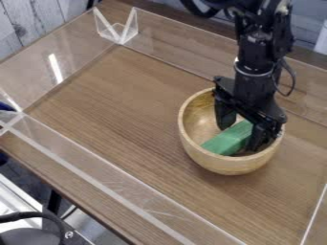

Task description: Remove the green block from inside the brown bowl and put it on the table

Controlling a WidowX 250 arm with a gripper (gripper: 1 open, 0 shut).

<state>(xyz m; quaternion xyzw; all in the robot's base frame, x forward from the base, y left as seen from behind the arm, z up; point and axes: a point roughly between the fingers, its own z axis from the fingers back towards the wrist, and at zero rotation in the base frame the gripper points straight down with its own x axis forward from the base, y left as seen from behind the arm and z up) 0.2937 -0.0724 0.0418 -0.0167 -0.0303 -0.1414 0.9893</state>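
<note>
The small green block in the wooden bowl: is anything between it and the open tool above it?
Nothing visible. The open black tool is inside the round tan wooden bowl, directly over the small bright green block, with no other object between them.

Thick bowl rim (pixel 192 144) hems in end effector (pixel 247 126).

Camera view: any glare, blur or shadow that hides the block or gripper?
Camera view: low resolution and soft throughout; glare streaks sit on the acrylic walls only; the open gripper reads as a dark mass partly covering the green block in the bowl; the table is evenly lit.
</note>
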